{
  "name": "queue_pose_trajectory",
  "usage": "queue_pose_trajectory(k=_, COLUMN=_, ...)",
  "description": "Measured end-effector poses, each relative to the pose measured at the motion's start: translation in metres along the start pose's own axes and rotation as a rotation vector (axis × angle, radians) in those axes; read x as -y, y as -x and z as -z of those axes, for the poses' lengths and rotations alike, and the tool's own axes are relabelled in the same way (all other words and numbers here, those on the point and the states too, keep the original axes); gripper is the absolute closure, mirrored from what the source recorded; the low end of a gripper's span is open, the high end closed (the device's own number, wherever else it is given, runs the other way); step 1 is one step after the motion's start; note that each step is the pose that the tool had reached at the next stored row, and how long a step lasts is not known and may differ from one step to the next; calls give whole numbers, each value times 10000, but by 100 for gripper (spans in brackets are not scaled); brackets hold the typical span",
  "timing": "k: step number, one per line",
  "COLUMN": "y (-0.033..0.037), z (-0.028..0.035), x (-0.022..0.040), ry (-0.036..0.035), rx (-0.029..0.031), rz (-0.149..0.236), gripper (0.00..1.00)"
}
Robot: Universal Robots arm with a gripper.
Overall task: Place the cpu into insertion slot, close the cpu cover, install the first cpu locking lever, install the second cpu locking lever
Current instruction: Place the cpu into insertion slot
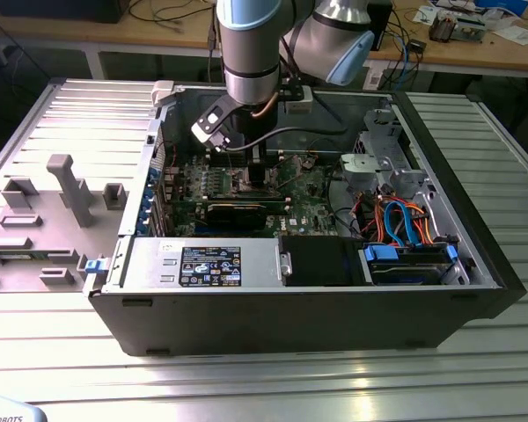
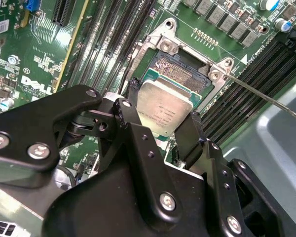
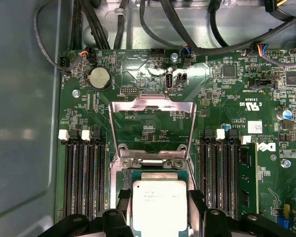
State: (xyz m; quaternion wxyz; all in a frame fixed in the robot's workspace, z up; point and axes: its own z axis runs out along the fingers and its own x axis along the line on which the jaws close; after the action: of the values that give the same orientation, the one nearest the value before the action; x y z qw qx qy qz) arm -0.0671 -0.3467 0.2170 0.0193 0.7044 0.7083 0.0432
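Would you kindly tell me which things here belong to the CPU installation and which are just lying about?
Job in hand: cpu, held by the gripper at the insertion slot; cpu cover, swung open; a thin locking lever.

Lying about: memory slots, coin cell battery, expansion card, blue and orange cables.

The end effector (image 2: 164,100) hides one edge of the cpu (image 2: 168,107) — and part of the insertion slot (image 2: 180,71).

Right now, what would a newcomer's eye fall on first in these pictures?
The silver cpu stands out, pinched in the black gripper over the open insertion slot. Beyond it, in the first wrist view, the cpu cover stands flipped open. In the exterior view, the arm reaches into an open computer case.
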Motion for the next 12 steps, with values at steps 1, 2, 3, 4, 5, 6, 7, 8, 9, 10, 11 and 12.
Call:
queue_pose_trajectory(k=1, y=0, z=-1, x=0, ry=1, rx=-3, rz=0, gripper=46)
queue_pose_trajectory(k=2, y=0, z=-1, x=0, ry=1, rx=-3, rz=0, gripper=46)
queue_pose_trajectory(k=3, y=0, z=-2, x=0, ry=1, rx=-3, rz=0, gripper=46)
queue_pose_trajectory(k=4, y=0, z=-2, x=0, ry=1, rx=-2, rz=0, gripper=46)
queue_pose_trajectory(k=5, y=0, z=-2, x=0, ry=2, rx=-3, rz=0, gripper=46)
queue_pose_trajectory(k=6, y=0, z=-2, x=0, ry=2, rx=-3, rz=0, gripper=46)
queue_pose_trajectory(k=7, y=0, z=-2, x=0, ry=1, rx=-3, rz=0, gripper=46)
queue_pose_trajectory(k=8, y=0, z=-2, x=0, ry=1, rx=-3, rz=0, gripper=46)
queue_pose_trajectory(k=9, y=0, z=-3, x=0, ry=1, rx=-3, rz=0, gripper=46)
queue_pose_trajectory(k=10, y=0, z=-3, x=0, ry=2, rx=-3, rz=-1, gripper=46)
queue_pose_trajectory(k=11, y=0, z=-3, x=0, ry=2, rx=-3, rz=0, gripper=46)
queue_pose_trajectory(k=12, y=0, z=-3, x=0, ry=2, rx=-3, rz=0, gripper=46)
